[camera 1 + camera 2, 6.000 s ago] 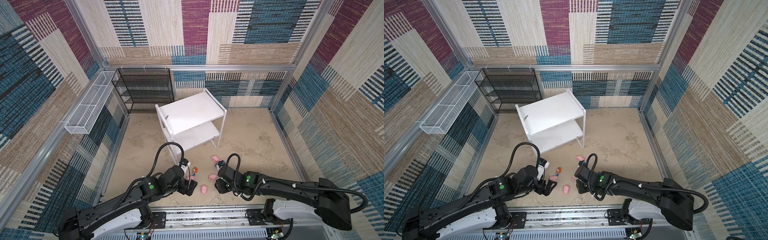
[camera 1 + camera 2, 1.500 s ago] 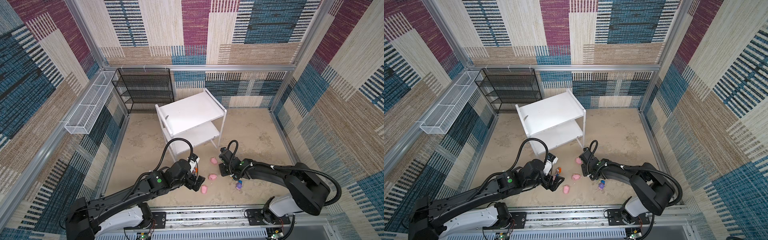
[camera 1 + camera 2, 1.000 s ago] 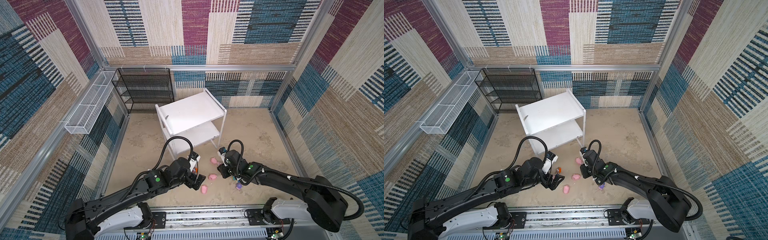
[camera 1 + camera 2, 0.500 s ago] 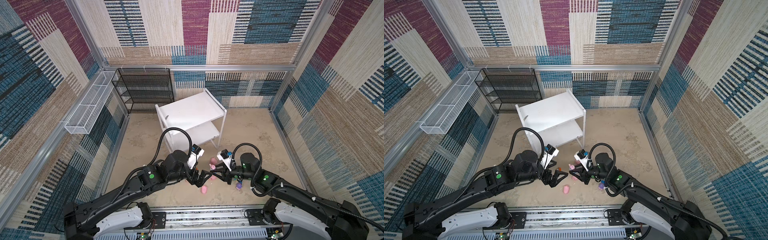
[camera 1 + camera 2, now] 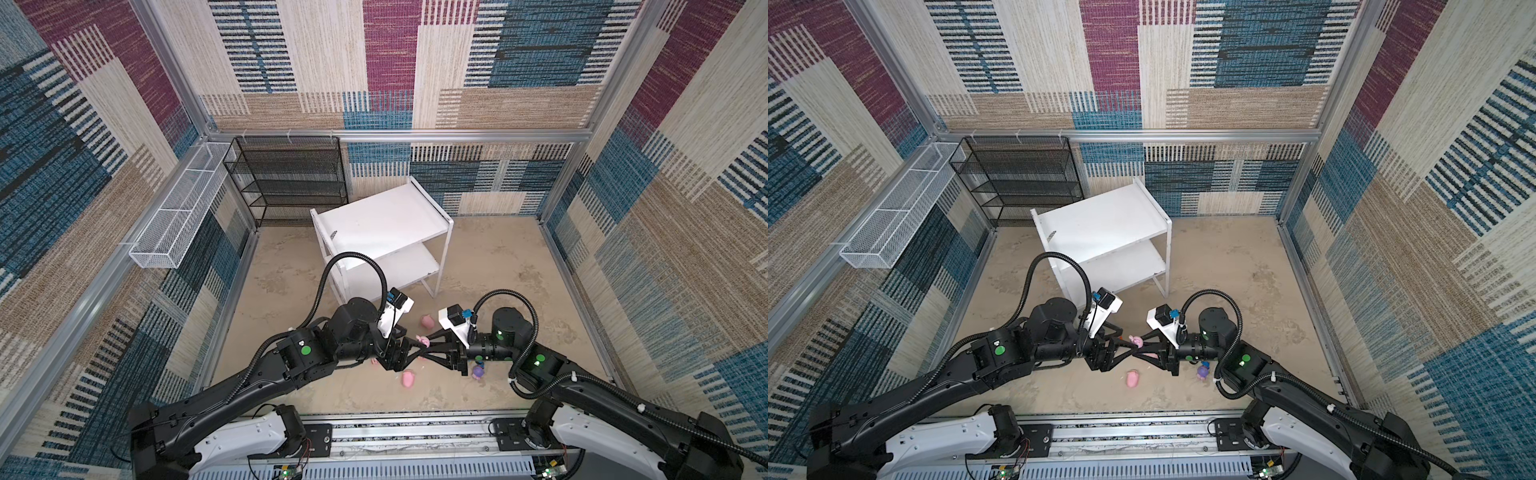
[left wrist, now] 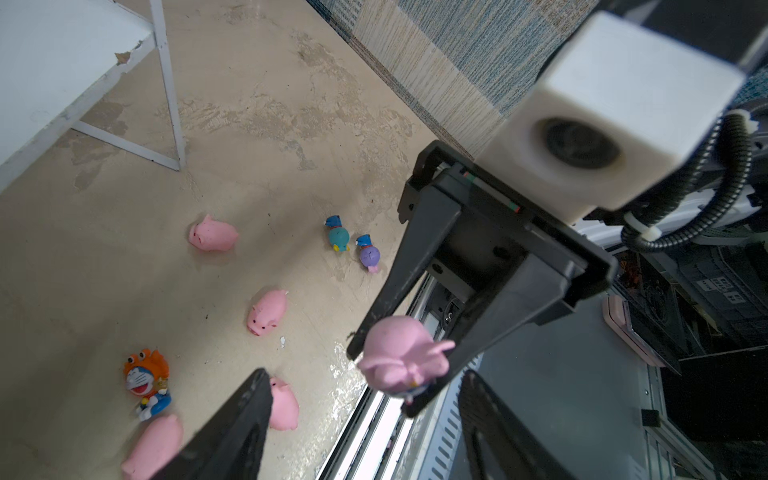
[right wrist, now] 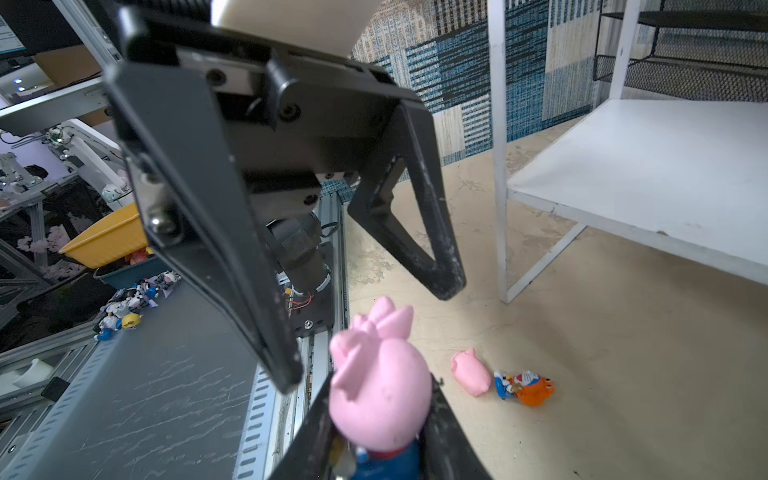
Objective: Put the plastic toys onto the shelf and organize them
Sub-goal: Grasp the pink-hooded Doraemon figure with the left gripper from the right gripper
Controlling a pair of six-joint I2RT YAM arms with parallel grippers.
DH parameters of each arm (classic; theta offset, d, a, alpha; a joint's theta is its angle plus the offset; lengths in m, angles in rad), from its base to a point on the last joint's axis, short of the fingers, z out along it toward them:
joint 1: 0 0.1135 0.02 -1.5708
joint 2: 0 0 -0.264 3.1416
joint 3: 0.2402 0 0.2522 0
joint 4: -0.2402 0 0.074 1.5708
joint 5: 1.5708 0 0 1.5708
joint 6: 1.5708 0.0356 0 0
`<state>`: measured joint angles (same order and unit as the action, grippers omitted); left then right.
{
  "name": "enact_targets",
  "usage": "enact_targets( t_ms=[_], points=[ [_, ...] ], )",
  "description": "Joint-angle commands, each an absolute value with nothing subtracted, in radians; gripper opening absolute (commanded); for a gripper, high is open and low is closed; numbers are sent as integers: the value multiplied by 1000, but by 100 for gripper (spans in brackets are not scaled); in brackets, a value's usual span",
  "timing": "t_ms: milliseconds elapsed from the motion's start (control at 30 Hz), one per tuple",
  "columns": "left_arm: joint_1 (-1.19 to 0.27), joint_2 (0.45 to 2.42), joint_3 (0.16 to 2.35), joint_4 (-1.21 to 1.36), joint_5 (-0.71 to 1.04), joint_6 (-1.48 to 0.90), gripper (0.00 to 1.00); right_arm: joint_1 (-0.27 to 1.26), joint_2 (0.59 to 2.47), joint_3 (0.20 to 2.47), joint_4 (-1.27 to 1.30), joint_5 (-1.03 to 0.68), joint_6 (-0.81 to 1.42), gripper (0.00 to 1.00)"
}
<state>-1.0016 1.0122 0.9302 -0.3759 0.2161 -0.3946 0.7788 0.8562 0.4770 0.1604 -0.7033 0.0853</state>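
My right gripper (image 5: pixel 424 348) is shut on a pink-hooded, blue-bodied figurine (image 7: pixel 380 390) and holds it above the floor, between the two arms. Facing it tip to tip, my left gripper (image 6: pixel 365 419) is open, its fingers on either side of the figurine (image 6: pixel 399 357) without touching it. The white shelf (image 5: pixel 382 220) stands behind with both boards bare. On the floor lie pink pigs (image 6: pixel 214 237) (image 6: pixel 268 311) (image 6: pixel 282 405), an orange-hooded figurine (image 6: pixel 147 382), a teal one (image 6: pixel 338 239) and a purple one (image 6: pixel 369 255).
A black wire-mesh rack (image 5: pixel 291 178) stands at the back left. A long white wire basket (image 5: pixel 178 220) hangs on the left wall. A metal rail (image 5: pixel 395 432) runs along the front edge below both arms.
Both grippers have risen from the floor and turned to face each other, the right one carrying the pink-hooded figurine. The left jaws have narrowed around it.
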Motion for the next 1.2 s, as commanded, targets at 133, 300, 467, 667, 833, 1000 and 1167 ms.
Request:
enact_targets(
  t_ms=[133,300,467,667,833,1000,1167],
  points=[
    [-1002,1039,958,-336,231,-408,63,795,855,493,184,-701,60,25],
    [-1000,1063,971,-322,251,-418,53,800,851,492,179,-666,57,25],
    [-1000,1081,975,-311,256,-421,43,804,847,492,175,-635,54,25],
    [-1002,1099,987,-329,246,-418,27,805,841,489,172,-606,55,26],
    [-1004,1102,1002,-358,215,-410,18,804,840,487,174,-591,61,28],
    [-1003,1106,1041,-406,176,-393,16,804,844,486,178,-587,70,35],
    [-1004,1124,1117,-491,132,-362,14,804,840,488,168,-586,72,55]
  ],
)
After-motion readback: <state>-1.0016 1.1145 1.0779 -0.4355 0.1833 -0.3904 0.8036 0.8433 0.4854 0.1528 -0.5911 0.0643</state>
